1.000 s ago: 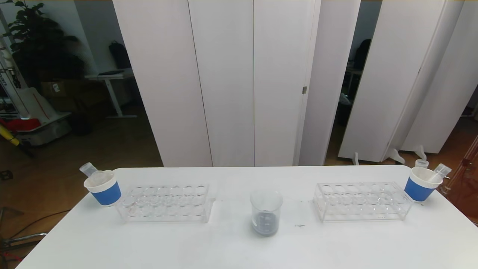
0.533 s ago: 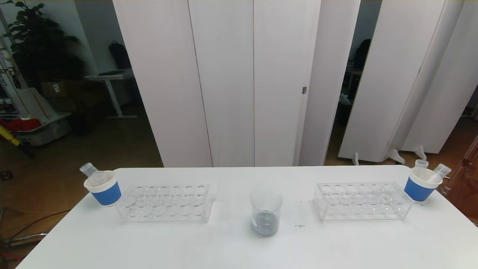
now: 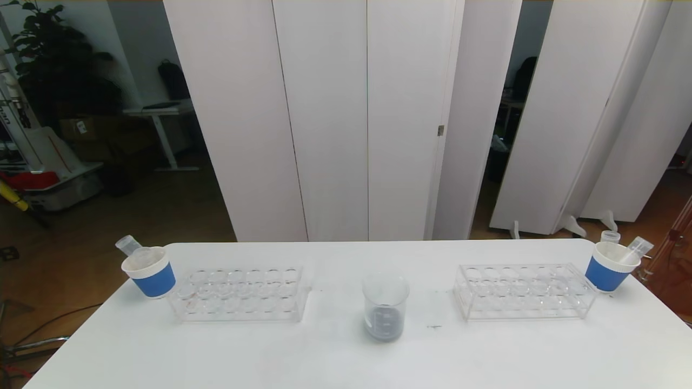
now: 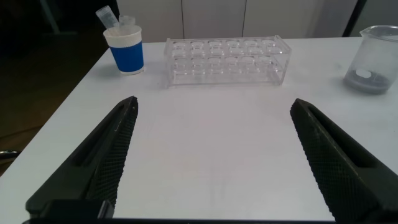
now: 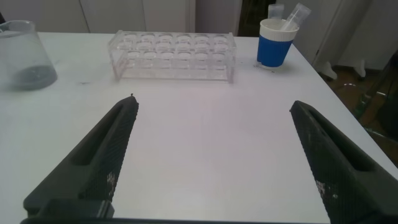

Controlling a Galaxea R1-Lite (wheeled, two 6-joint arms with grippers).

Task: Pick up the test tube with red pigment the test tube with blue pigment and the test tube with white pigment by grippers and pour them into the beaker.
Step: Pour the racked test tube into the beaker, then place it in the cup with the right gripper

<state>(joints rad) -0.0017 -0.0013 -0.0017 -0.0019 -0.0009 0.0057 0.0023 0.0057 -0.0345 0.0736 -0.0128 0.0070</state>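
Both grippers, left [image 4: 211, 155] and right [image 5: 211, 155], released; light, slippery tubes [image 3: 637, 247] at 2 o'clock: pinch mid-wall.

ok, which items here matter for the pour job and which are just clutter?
Job: beaker, left-cup tubes, right-cup tubes (pigment colours unreadable), left end effector, right end effector, both open.
Clutter: left rack, right rack, plant.

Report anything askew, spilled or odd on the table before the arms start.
No spill or damage shows. The oddity: both clear racks stand empty, while tubes lean loose in the blue-sleeved cups. The beaker stands upright with dark matter at its bottom.
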